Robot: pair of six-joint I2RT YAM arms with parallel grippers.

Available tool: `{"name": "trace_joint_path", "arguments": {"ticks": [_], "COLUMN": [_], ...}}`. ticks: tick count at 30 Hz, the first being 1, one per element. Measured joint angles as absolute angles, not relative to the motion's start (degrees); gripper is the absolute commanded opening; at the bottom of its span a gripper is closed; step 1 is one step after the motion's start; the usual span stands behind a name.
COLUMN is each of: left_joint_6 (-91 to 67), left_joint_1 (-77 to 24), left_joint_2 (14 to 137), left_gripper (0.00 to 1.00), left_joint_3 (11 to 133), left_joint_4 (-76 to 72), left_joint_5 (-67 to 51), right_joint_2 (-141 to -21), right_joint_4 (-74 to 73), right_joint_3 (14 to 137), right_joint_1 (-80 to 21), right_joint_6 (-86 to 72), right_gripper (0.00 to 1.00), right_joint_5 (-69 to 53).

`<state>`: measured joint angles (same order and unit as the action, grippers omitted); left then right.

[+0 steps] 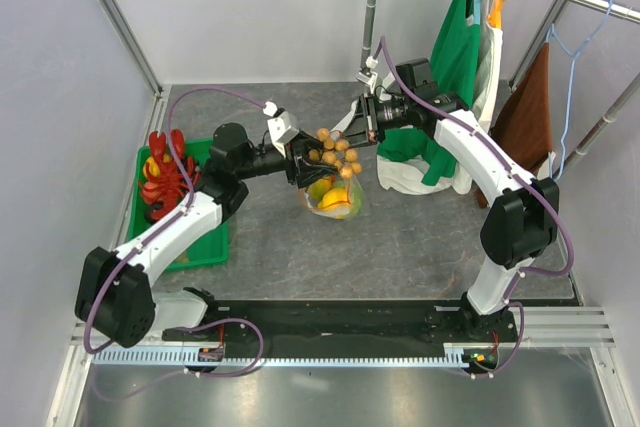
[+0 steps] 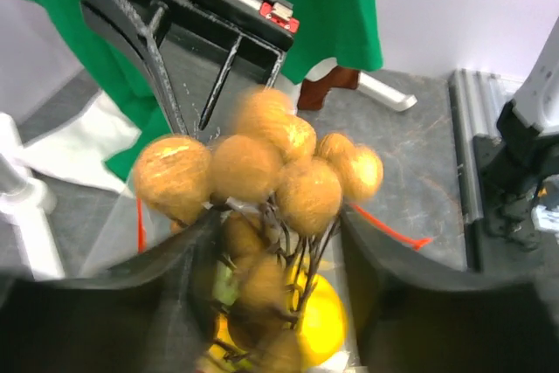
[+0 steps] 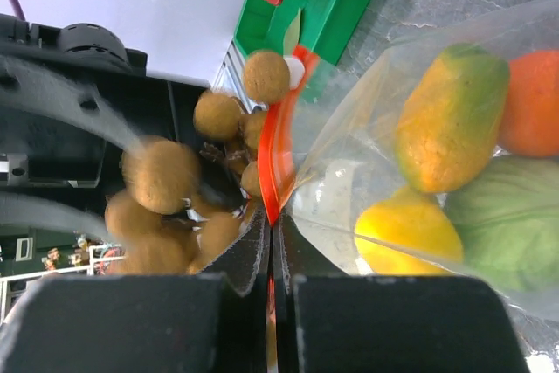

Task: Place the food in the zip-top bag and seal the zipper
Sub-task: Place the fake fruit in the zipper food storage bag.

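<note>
The clear zip-top bag point(image 1: 335, 199) hangs mouth-up over the table's middle, with a mango-like fruit point(image 3: 450, 115), a yellow fruit point(image 3: 406, 233) and the pale green cabbage point(image 3: 511, 220) inside. My right gripper point(image 3: 272, 235) is shut on the red-orange zipper point(image 3: 272, 163) at the mouth's edge. The cluster of tan balls point(image 2: 262, 168) sits blurred at the bag's mouth, its dark stems between the spread fingers of my open left gripper point(image 2: 275, 224). The red lobster point(image 1: 165, 177) lies on the green tray point(image 1: 205, 247) at the left.
A green garment point(image 1: 455, 57) and a brown cloth point(image 1: 530, 107) hang from the rack at the back right. A white cloth point(image 1: 400, 175) lies on the table under the right arm. Grey walls close in the left side and the back.
</note>
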<state>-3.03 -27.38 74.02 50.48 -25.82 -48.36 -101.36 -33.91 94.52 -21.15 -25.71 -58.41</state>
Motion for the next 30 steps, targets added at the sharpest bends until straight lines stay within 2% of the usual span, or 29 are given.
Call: {"name": "trace_joint_path", "arguments": {"ticks": [1, 3, 9, 11, 13, 17, 23, 30], "left_joint_6": [-2.31, -0.84, -0.19, -1.21, -1.76, -1.87, -2.11, -8.84], "left_joint_1": [-27.33, -27.07, -23.14, -19.97, -17.34, -16.58, -18.63, -20.16], "left_joint_2": [73.25, 70.52, 62.81, 61.06, 59.22, 56.12, 56.97, 62.35], "left_gripper": [0.9, 0.99, 1.0, 0.94, 0.84, 0.75, 0.73, 0.69], "left_joint_3": [50.43, 50.24, 50.92, 50.92, 50.94, 51.03, 51.2, 51.4], "left_joint_4": [-25.02, -22.26, -13.65, -10.9, -7.7, 1.04, 12.64, 16.8], "left_joint_5": [-48.16, -47.97, -49.04, -49.63, -49.52, -48.49, -44.49, -38.06], "right_joint_2": [-101.36, -101.36, -101.36, -101.36, -101.36, -101.36, -101.36, -101.36], "right_joint_4": [-33.74, -33.54, -33.15, -32.95, -32.75, -32.14, -31.44, -30.37], "right_joint_3": [94.52, 94.5, 94.13, 93.97, 93.89, 93.89, 93.86, 93.45], "right_joint_1": [-21.15, -21.15, -21.12, -21.12, -21.1, -21.08, -21.04, -20.97], "right_joint_6": [-25.85, -26.04, -26.81, -27.16, -27.46, -27.92, -28.75, -29.54], "right_gripper": [0.0, 0.0, 0.0, 0.0, 0.0, 0.0, 0.0, 0.0], "right_joint_5": [-58.48, -58.52, -59.29, -59.46, -59.72, -59.72, -59.7, -59.7]}}
